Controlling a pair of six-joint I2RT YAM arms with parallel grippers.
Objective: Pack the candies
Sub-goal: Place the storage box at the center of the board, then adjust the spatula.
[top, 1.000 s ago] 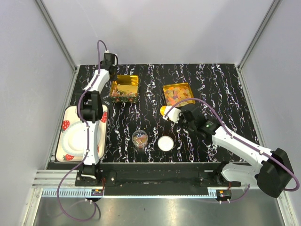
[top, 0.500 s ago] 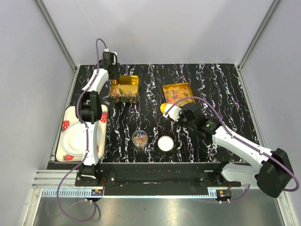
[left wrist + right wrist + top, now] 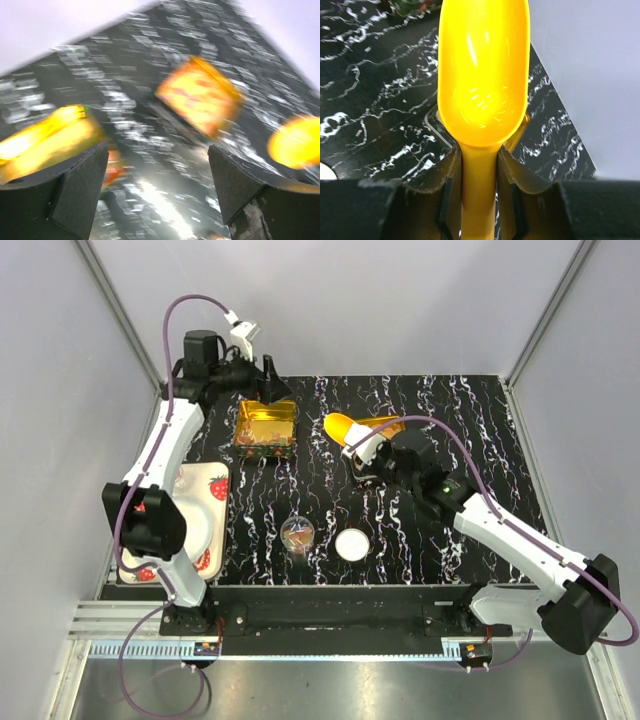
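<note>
At the left edge of the top view lies a white plate (image 3: 212,487) with strawberries on it. In the upper left the left pincer (image 3: 158,175) hangs high in the air, and its two fingers stand far apart with nothing between them. Just below it on the black table (image 3: 470,420) sits the left gold tin (image 3: 265,420). The candies (image 3: 262,447) lie in there, tiny red, orange and yellow bits along its near side.

Near the middle stands a little clear jar (image 3: 297,533), and a round white lid (image 3: 352,544) lies beside it.

Right of the middle, the right pincer (image 3: 478,180) is clamped on the thin handle of the yellow scoop (image 3: 348,426). I see no candy in the bowl. Behind it the right gold tin (image 3: 392,423) peeks out – mostly hidden.

The candies look very small, light and soft – maybe a bit sticky. Pinching them one by one would likely squash or drop them, so I think the scoop should lift them, held by its handle and kept level.
</note>
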